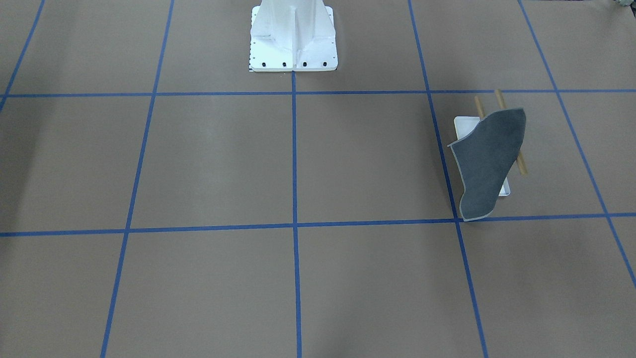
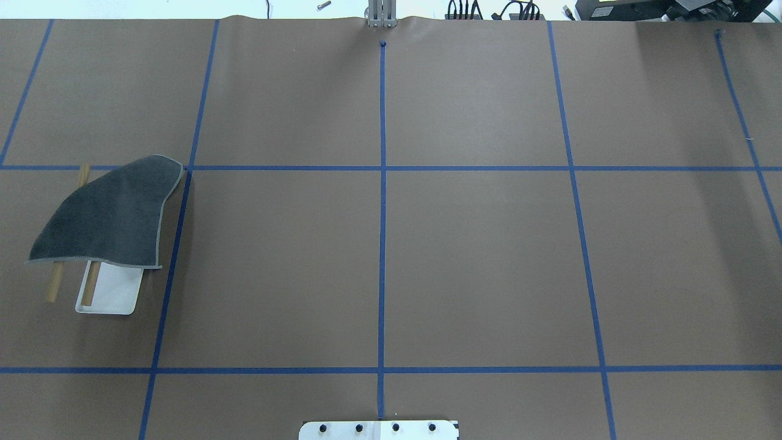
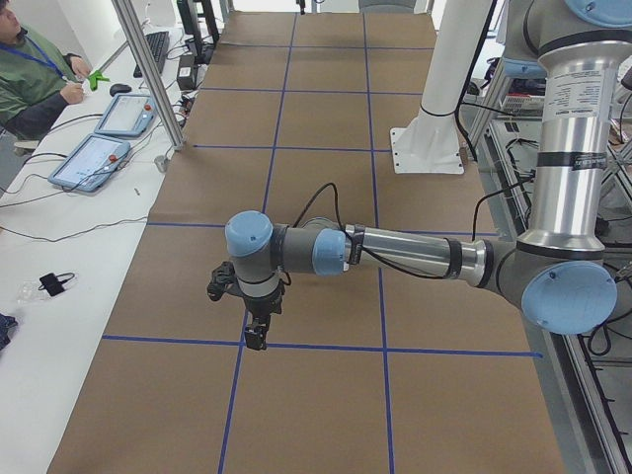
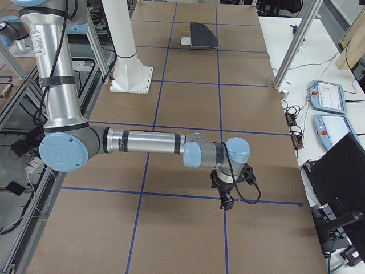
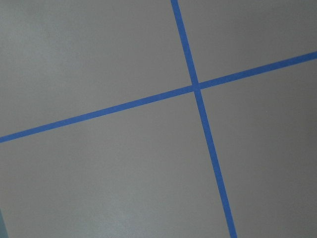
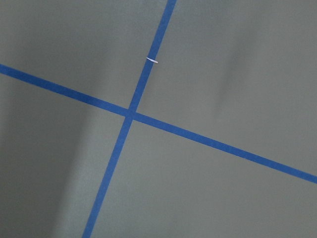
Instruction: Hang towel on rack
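Observation:
The towel (image 1: 489, 159) hangs dark grey side up over the rack's two light-wood rods (image 1: 499, 99), and one corner reaches down to the table. It also shows in the overhead view (image 2: 110, 217) and far off in the exterior right view (image 4: 203, 35). The rack's white base (image 2: 116, 290) sticks out from under it. My left gripper (image 3: 255, 336) points down over a tape crossing in the exterior left view only. My right gripper (image 4: 226, 202) does the same in the exterior right view only. I cannot tell whether either is open or shut. Both wrist views show only paper and tape, but for a sliver of the towel at the left one's edge.
The white bolted pedestal (image 1: 293, 35) stands at the robot's side of the table. Blue tape lines (image 2: 382, 244) grid the brown paper. An operator (image 3: 30, 79) sits at a side table with teach pendants (image 3: 99, 148). The same pendants (image 4: 328, 97) show in the exterior right view.

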`<state>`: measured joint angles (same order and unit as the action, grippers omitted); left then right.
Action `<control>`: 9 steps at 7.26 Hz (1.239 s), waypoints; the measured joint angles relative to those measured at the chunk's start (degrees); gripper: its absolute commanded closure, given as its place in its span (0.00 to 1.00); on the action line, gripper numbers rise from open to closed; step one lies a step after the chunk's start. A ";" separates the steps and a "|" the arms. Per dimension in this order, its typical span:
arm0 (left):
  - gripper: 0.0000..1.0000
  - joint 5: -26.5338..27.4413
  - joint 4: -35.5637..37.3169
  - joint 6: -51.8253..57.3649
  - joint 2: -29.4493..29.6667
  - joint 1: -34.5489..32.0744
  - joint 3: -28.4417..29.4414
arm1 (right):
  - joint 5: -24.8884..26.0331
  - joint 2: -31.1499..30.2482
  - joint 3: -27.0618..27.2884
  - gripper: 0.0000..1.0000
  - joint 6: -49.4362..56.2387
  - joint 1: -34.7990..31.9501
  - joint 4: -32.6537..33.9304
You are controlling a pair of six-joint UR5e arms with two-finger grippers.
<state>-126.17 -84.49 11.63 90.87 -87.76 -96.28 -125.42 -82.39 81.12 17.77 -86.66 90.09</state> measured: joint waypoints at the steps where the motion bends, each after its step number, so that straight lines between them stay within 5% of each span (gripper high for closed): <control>1: 0.02 0.20 -0.02 -0.02 0.10 -0.01 -0.50 | 0.00 0.02 0.00 0.00 -0.03 0.00 0.00; 9: 0.02 0.46 -0.01 -0.02 0.04 0.05 -1.09 | 0.09 0.08 0.01 0.00 -0.19 0.00 0.00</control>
<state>-125.71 -84.50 11.60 90.91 -87.71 -97.37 -125.33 -82.30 81.13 17.58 -86.66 90.09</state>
